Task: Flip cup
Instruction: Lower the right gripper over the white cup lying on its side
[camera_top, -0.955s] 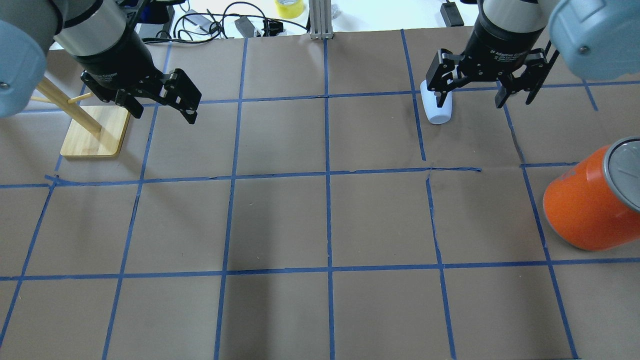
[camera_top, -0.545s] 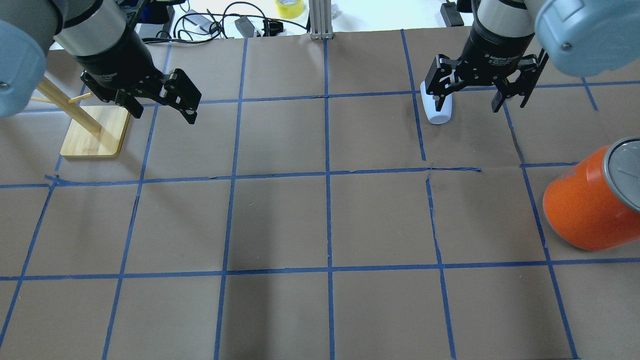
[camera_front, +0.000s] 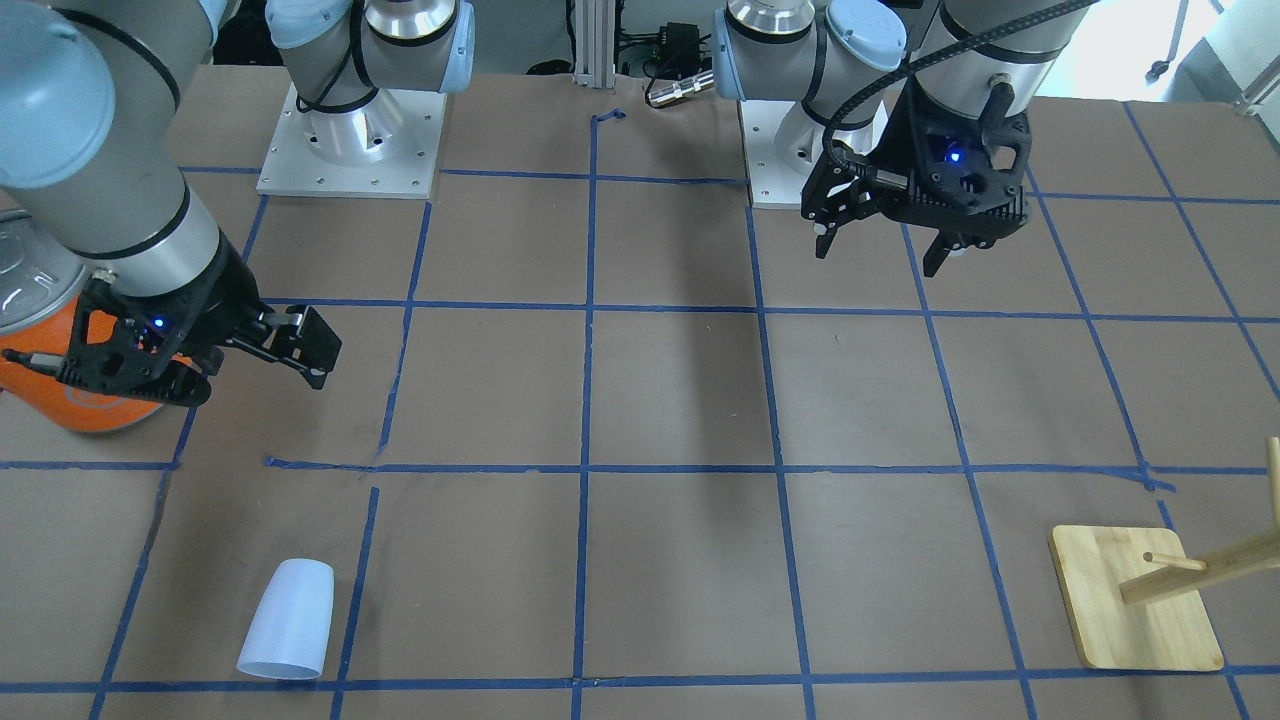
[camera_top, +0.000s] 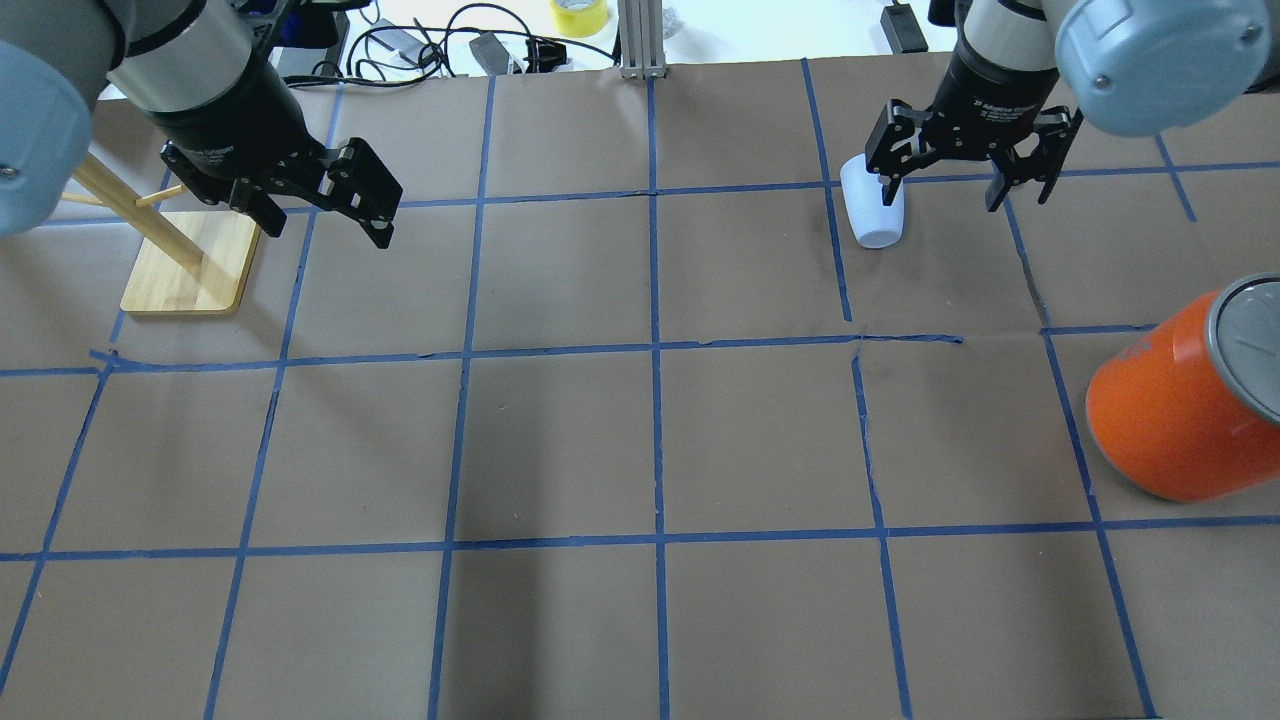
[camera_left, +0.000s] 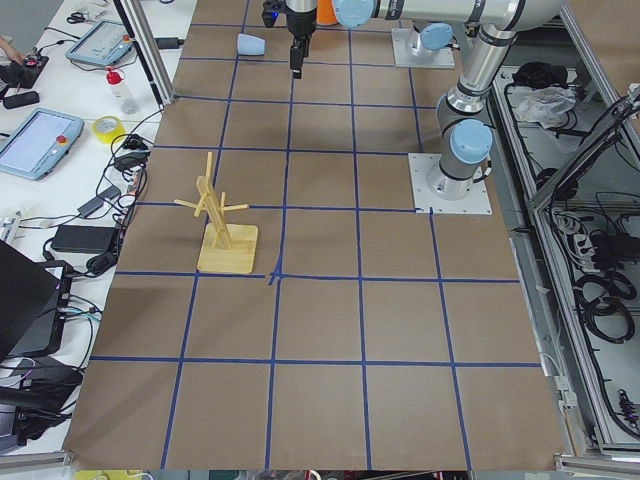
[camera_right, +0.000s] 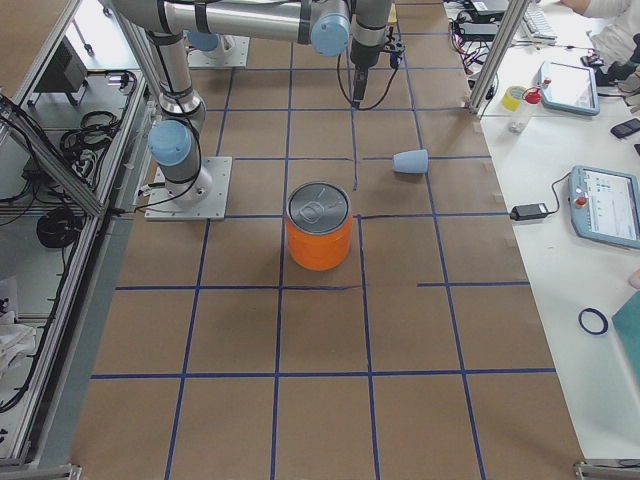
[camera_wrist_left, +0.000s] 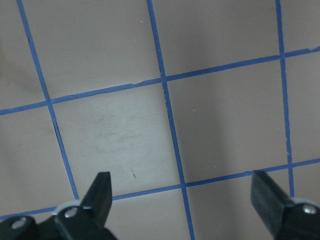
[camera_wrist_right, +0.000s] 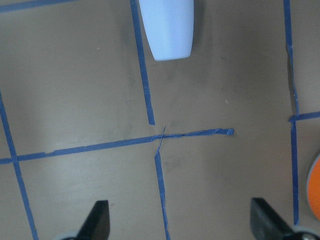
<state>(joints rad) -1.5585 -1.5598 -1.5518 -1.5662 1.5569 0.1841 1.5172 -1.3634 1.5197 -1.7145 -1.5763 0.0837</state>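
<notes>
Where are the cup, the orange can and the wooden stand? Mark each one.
cup (camera_front: 290, 615), exterior front-facing view, middle of its side wall.
orange can (camera_right: 318, 250), exterior right view, orange side below the silver top.
wooden stand (camera_top: 200, 275), overhead exterior view, flat base plate.

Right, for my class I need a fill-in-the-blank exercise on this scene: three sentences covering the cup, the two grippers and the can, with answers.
1. The cup is not standing: it lies on its ___.
2. The left gripper and the right gripper are both ___ and hold nothing.
3. The can, upright with a silver top, is coloured ___.

Missing words: side; open; orange.
</notes>
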